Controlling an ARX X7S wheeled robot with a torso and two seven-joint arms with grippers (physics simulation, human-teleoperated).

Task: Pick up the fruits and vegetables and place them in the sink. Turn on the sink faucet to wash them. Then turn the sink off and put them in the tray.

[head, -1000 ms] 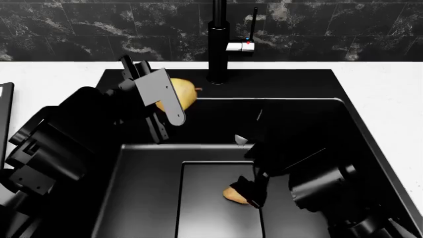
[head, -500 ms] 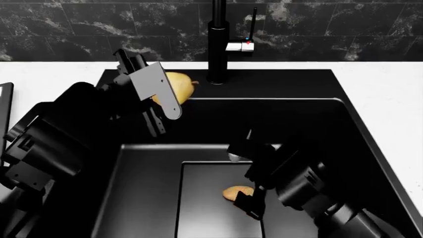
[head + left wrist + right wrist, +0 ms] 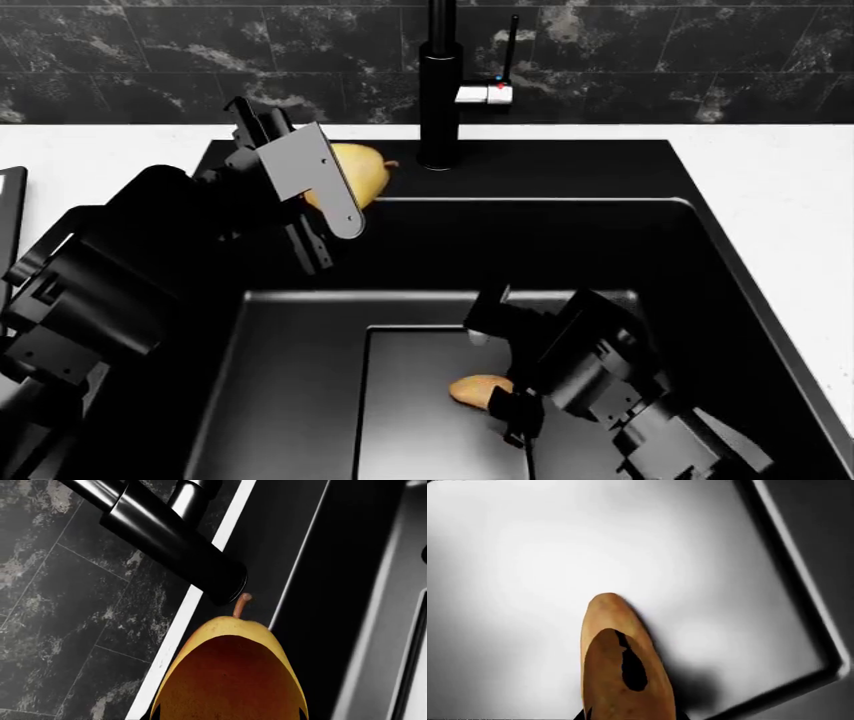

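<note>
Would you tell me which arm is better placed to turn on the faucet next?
Left, probably. The left gripper, holding the yellow fruit, hangs beside the faucet. The right gripper is down in the sink at the potato.

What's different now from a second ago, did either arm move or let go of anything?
The left gripper drifted a little left and toward the back wall, carrying the yellow fruit with it. The right gripper turned and settled lower over the potato on the drain plate; nothing was let go. The potato, faucet and sink stayed put.
</note>
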